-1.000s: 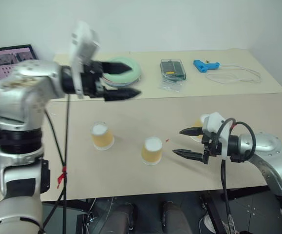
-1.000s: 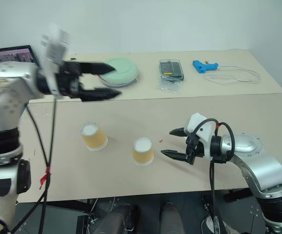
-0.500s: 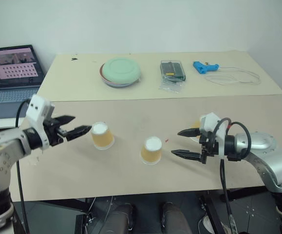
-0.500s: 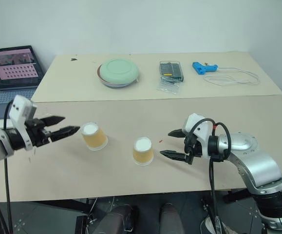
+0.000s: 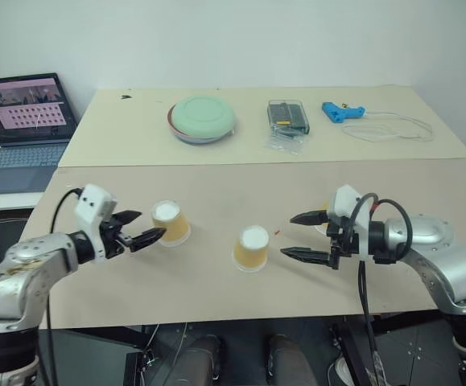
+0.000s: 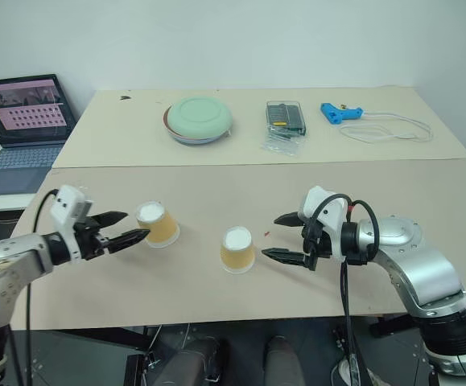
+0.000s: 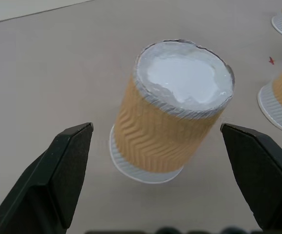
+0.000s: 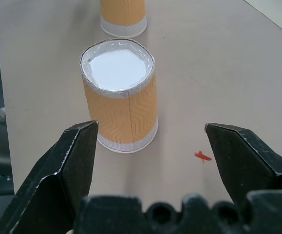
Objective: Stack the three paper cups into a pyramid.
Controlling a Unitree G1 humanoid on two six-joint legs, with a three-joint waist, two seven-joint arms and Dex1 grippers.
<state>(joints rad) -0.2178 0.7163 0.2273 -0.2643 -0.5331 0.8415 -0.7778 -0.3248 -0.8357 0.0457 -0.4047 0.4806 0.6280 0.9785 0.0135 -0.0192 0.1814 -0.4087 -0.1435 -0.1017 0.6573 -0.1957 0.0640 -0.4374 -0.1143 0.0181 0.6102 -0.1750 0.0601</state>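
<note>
Three paper cups upside down on the desk (image 5: 216, 181): left cup (image 5: 171, 223) just ahead of left claw (image 5: 142, 227), middle cup (image 5: 250, 248) just left of right claw (image 5: 304, 236). Both claws wide open, empty. Best to centre each cup before closing gently, avoiding crushing.

Three tan-orange paper cups stand upside down, white bases up, apart on the near table: left cup (image 5: 171, 223), middle cup (image 5: 250, 248) nearer, right cup (image 5: 323, 226) mostly hidden at the right.
</note>
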